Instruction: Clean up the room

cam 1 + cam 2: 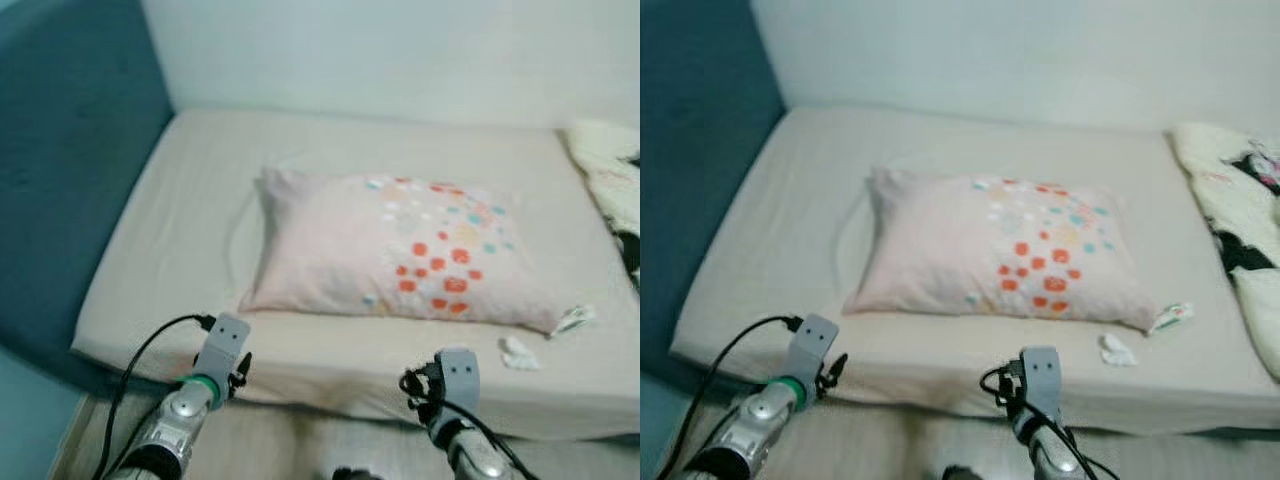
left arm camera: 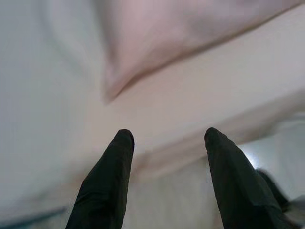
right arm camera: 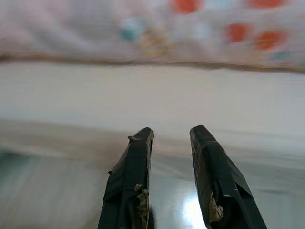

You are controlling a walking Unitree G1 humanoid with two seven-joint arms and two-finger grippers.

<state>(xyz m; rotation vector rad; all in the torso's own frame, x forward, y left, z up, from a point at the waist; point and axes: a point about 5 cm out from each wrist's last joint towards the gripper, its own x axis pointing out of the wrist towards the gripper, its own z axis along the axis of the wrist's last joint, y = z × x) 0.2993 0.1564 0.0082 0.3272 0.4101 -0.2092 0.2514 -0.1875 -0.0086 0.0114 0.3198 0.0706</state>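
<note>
A pale pink pillow (image 1: 395, 255) with orange and teal dots lies in the middle of the bed (image 1: 180, 230), which has a beige sheet. Two small bits of litter rest on the sheet by the pillow's front right corner: a crumpled white scrap (image 1: 517, 353) and a small wrapper (image 1: 574, 319). My left arm (image 1: 190, 400) and right arm (image 1: 460, 440) are held low in front of the bed's near edge. The left gripper (image 2: 167, 136) is open and points at the pillow's corner (image 2: 119, 81). The right gripper (image 3: 171, 133) is open, facing the mattress side below the pillow (image 3: 157, 28). Neither holds anything.
A teal padded headboard (image 1: 60, 170) runs along the bed's left side. A white blanket (image 1: 615, 180) with black markings is bunched at the right edge. A pale wall stands behind the bed. Wooden floor (image 1: 300, 445) lies between me and the mattress.
</note>
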